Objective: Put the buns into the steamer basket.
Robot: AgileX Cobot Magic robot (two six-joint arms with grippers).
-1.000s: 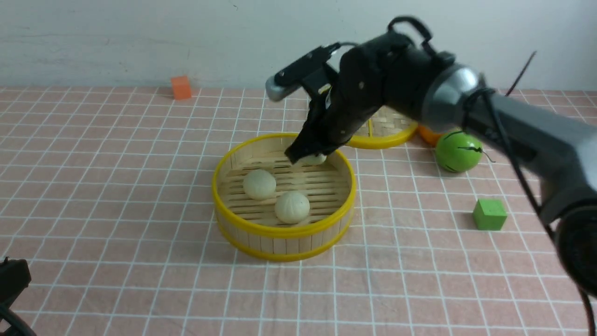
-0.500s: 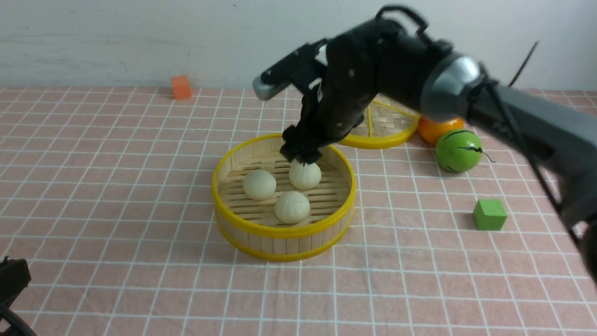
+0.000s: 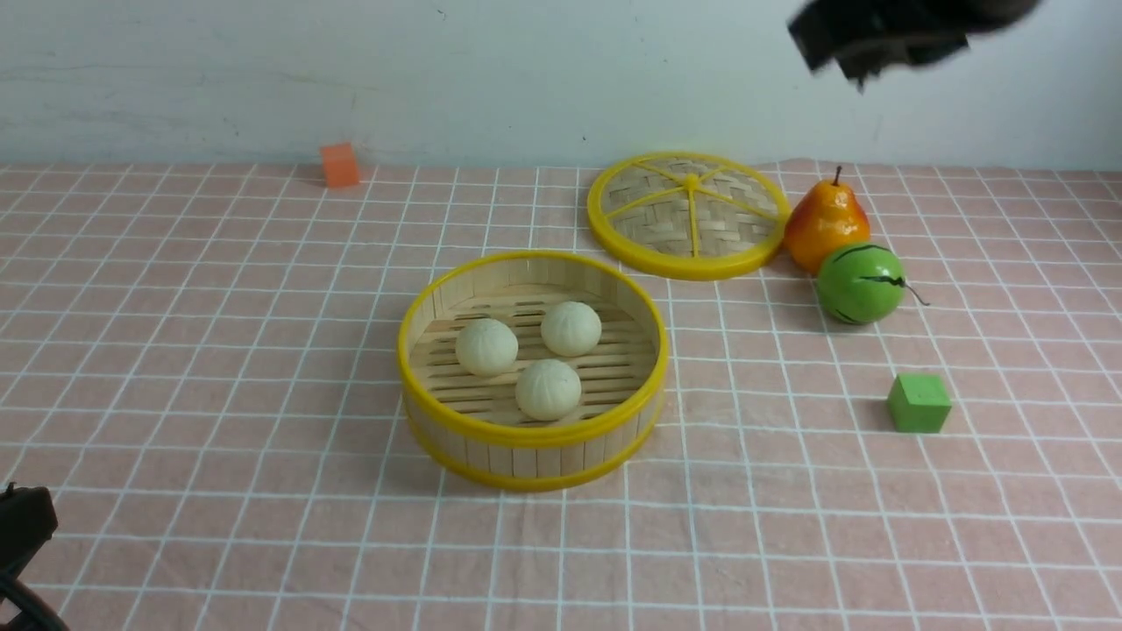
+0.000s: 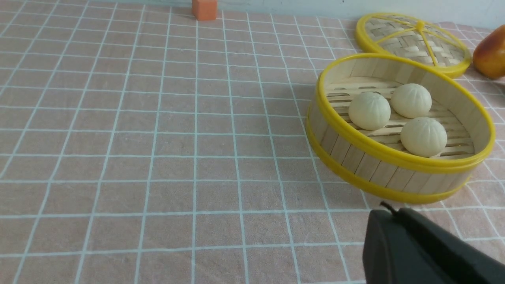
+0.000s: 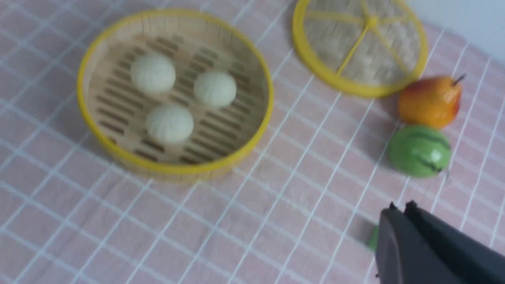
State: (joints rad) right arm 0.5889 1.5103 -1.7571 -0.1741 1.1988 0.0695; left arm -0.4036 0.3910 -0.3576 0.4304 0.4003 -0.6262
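Three cream-white buns (image 3: 487, 346) (image 3: 571, 328) (image 3: 548, 389) lie inside the steamer basket (image 3: 456, 434) at the middle of the table; they also show in the left wrist view (image 4: 369, 111) and the right wrist view (image 5: 153, 73). The basket shows in the left wrist view (image 4: 355, 157) and the right wrist view (image 5: 173, 169) too. My right gripper (image 3: 863, 44) is high above the table at the far right, shut and empty; in its own view (image 5: 400, 207) the jaws are together. My left gripper (image 4: 388, 211) is shut and empty, low at the near left (image 3: 22, 526).
The flat woven lid (image 3: 688, 215) lies behind the basket to the right. A pear (image 3: 826, 226) and a green striped melon (image 3: 860, 283) stand beside it. A green cube (image 3: 918, 403) sits at the right, an orange cube (image 3: 340, 164) at the back left.
My right gripper let go of the third bun in the basket, then rose and pulled away to the upper right. The left arm has not moved.
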